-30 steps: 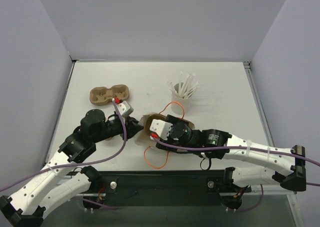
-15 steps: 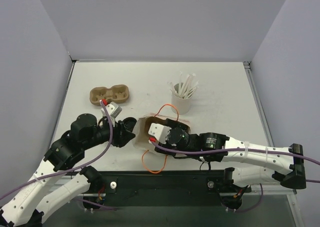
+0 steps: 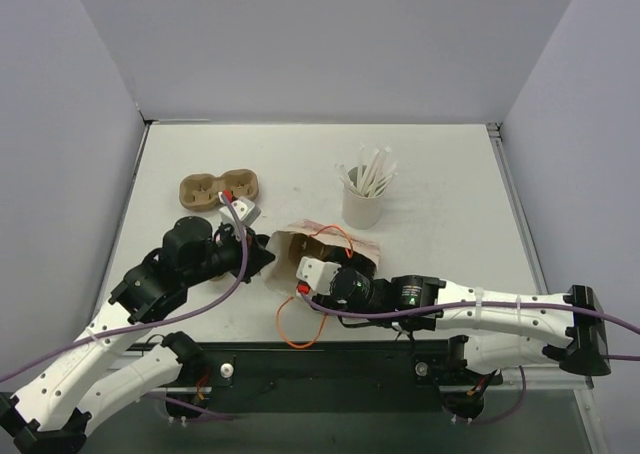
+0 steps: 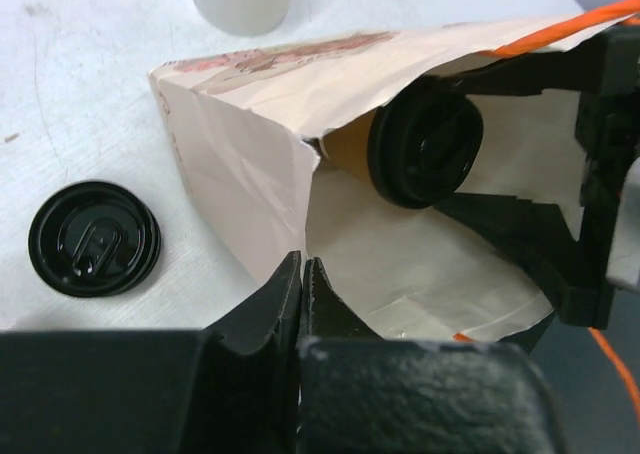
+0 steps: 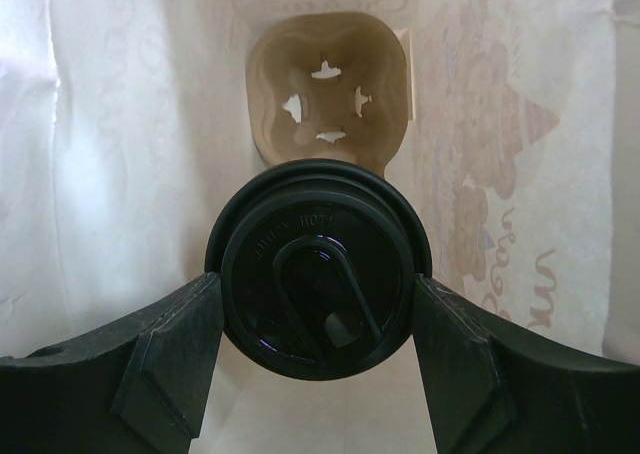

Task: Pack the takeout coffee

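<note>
The lid of the coffee [image 5: 318, 274] has small raised letters, and the word HOT can be read among them. The bag [image 4: 240, 144] has a red-brown print along its top side. From inside, the print shows through the paper as swirls and shapes. No word on it can be read.

The bag lies on its side on the table [image 3: 440, 164] with its mouth open. The coffee is inside the bag, lying on its side too, with its black lid facing the mouth. The right pincer [image 5: 318, 294] reaches into the bag and grips the coffee. One finger [image 5: 170, 344] presses each side of the lid, so the coffee sits right between them. Behind the coffee, at the back of the bag, is a tan tray [image 5: 330, 94].

The left pincer [image 4: 302, 272] is clenched shut, with its tips right at the lower edge of the bag's mouth. It cannot be told if any paper is caught between them. The coffee is up and to the right of those tips, apart from them.

A loose lid [image 4: 93, 239] lies flat on the table just beside the bag.
</note>
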Available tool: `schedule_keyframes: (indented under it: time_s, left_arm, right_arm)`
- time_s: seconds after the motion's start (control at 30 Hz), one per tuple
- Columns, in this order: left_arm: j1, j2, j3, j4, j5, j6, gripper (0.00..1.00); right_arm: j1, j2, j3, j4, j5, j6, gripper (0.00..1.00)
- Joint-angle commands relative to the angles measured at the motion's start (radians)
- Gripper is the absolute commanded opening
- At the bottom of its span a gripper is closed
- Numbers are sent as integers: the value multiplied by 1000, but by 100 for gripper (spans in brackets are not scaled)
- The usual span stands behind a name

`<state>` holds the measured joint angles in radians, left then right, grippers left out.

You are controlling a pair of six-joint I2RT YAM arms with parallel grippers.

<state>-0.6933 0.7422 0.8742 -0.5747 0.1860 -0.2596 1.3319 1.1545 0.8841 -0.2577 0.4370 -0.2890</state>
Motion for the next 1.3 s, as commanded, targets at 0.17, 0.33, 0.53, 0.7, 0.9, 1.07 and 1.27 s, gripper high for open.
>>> schedule_keyframes:
  time_s: [0.17,0.33,0.53,0.7,0.9,1.07,1.27]
  left_arm:
    - [-15,-66,-75,312,6,69,0]
    - [-21,-102,-161,345,-2,63,0]
    - [-41,-116,-187,335,-29,60,0]
    - [-66,-138,-201,323,-57,59,0]
    - [-132,-179,-256,351,-124,30,0]
    - [-198,-159,-241,354,-164,23,0]
    - [-232,-154,-241,345,-177,20,0]
  right_arm:
    - [-72,-64,19,83,-47,-162,50]
    - [-91,-55,42,11,-106,-222,51]
    - [-85,-38,65,-37,-77,-260,50]
    - [-85,-21,82,-126,-50,-311,50]
    - [-96,-35,55,-169,-58,-332,50]
    - [-105,-23,24,-173,-26,-314,49]
    - [-109,-13,12,-176,-63,-303,49]
